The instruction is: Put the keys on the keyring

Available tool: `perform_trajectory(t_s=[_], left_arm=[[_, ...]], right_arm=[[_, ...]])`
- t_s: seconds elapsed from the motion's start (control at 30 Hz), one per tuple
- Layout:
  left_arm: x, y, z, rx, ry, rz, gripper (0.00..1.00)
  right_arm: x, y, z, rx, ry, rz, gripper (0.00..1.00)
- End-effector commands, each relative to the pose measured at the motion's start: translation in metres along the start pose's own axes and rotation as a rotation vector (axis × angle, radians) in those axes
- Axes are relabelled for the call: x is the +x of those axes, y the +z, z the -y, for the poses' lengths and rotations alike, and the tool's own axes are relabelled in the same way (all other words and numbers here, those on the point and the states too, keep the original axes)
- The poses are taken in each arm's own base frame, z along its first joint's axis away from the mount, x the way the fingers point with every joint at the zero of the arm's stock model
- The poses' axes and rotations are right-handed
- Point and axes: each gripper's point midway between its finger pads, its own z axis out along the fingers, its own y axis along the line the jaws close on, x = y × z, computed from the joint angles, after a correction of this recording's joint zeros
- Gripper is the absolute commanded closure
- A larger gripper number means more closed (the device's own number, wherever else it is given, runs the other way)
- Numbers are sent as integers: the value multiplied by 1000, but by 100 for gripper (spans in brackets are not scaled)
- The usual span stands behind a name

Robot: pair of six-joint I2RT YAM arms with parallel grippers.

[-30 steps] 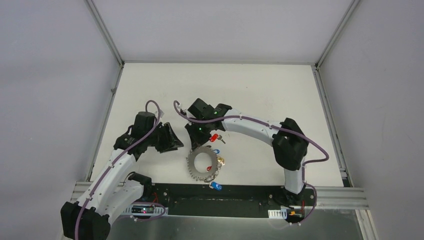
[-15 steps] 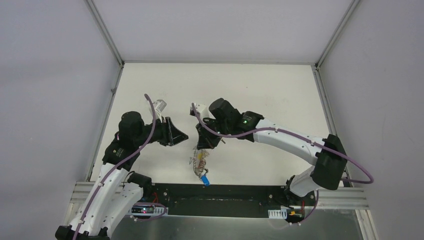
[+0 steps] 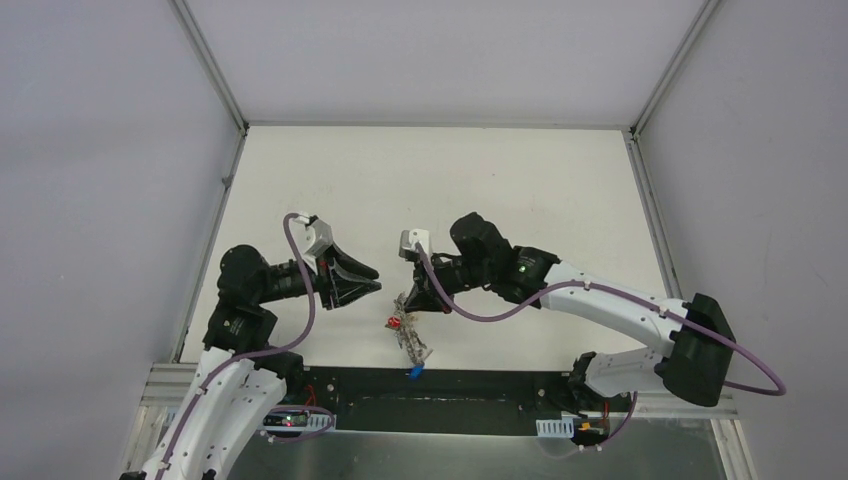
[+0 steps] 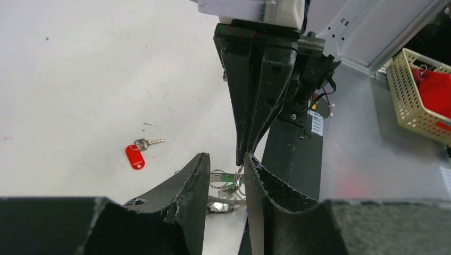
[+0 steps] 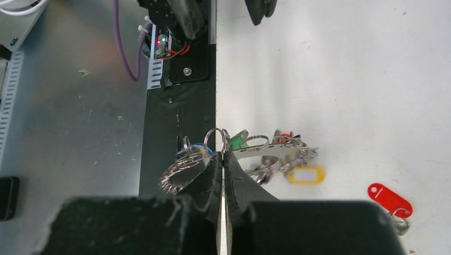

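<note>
Keyring (image 5: 266,151) hangs clenched in raised right claw (image 5: 222,155); left claw (image 4: 227,160) parted, pointing toward it.

Bright, even light falls from above on the white table (image 3: 450,180), leaving only faint, soft shadows under the arms. The top view is sharp, though the keyring (image 3: 410,330) near the table's near edge shows only as a small tangle. In the right wrist view the yellow tag (image 5: 304,174) smears, perhaps from motion, and the metal surface (image 5: 69,106) shows a dull sheen. The near black fingers (image 4: 175,212) look dark and soft.
</note>
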Motion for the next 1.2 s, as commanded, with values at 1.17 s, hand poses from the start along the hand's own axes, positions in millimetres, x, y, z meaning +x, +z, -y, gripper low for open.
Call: perform_trajectory(t_s=[1.17], left_arm=[[63,7,-20,-111,23,-153,78]], right_arm=[[-85,-25,4,110,-172,302,100]])
